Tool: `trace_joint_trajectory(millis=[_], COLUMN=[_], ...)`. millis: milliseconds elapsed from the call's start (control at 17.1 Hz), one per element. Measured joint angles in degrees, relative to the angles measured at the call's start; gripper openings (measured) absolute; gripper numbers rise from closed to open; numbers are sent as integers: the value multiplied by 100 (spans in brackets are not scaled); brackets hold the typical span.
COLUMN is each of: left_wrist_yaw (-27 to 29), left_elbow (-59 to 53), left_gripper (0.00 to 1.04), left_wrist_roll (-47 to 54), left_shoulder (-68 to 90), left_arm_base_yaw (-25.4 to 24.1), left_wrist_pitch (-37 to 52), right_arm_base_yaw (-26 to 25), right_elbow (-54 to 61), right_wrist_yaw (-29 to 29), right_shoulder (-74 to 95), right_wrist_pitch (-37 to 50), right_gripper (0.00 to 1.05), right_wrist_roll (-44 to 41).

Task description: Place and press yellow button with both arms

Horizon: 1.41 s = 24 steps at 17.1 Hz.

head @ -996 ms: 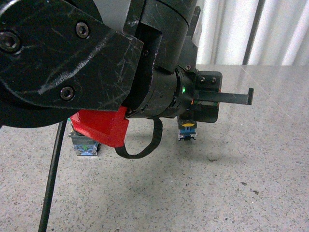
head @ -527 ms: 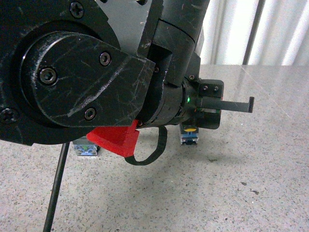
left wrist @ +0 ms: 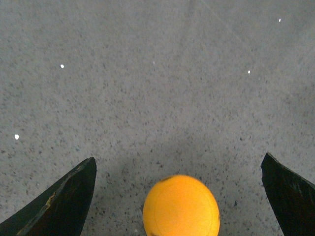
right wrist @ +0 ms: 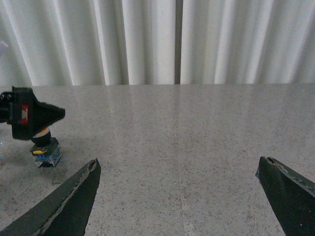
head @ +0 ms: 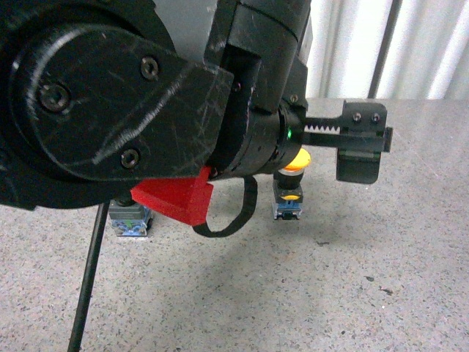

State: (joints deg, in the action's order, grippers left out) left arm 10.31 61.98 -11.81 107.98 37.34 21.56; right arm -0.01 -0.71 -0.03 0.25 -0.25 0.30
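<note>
Jaws of left gripper [left wrist: 178, 160]: set wide and holding nothing. Both black fingers [left wrist: 59, 206] stand clear of the round cap that sits between them. Jaws of right gripper [right wrist: 177, 164]: also wide and empty, over bare surface, well apart from the work. Target is the small yellow button [left wrist: 181, 205], a push-button with a smooth domed yellow mushroom cap, a black body carrying a yellow dot, and a bluish base. Front view has it upright on the speckled grey stone surface [head: 381, 293], directly beneath the left gripper, with its cap close under the wrist housing. Handling, as judged: rigid, light, hard plastic. The cap is glossy and rounded, so probably slippery under pinch. It is tall over a narrow base, so likely to tip if nudged sideways. The best hold looks to be across the flat sides of the black body or base, below the cap. The press should go straight down on the crown while the other arm steadies the base. Further out, the bulky black left arm [head: 110, 110] with its red plastic block [head: 172, 199] fills most of the front view. A second small button block with a bluish base [head: 132, 222] stands near; its cap is hidden, so colour cannot be told. A white pleated curtain [right wrist: 147, 39] hangs behind.
</note>
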Motion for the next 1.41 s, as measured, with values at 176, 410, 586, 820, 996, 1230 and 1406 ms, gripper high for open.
trace_joint_trajectory(millis=[176,410,586,820,996,1230,1406], left_wrist_yaw=[197,380,273,-321,-922,-1029,-1029], left_elbow=[-291,-1449,-2542,-4103,-4948,-5519,-5746], left_gripper=[98,98,98,88,58,1,2], left_wrist_roll=[409,1384,1648,1563,1276,1202,1202], left_shoulder=[-741,-2568,-4151,-5880,-7034,-7729,-8153], left_arm_base_yaw=[-323,-1561,-2212,-3071,-3781,-3718,-3718], left_wrist_pitch=[227,313,339,389,378,210,-2], right_arm_base_yaw=[0,0,0,0,0,0,0], right_elbow=[0,0,0,0,0,0,0], right_wrist_yaw=[2,0,2,0,0,0,0], right_shoulder=[0,0,0,0,0,0,0], right_wrist_pitch=[2,2,0,0,2,2,2], right_gripper=[98,98,98,98,98,98,98], right_wrist_roll=[0,0,0,0,0,0,0])
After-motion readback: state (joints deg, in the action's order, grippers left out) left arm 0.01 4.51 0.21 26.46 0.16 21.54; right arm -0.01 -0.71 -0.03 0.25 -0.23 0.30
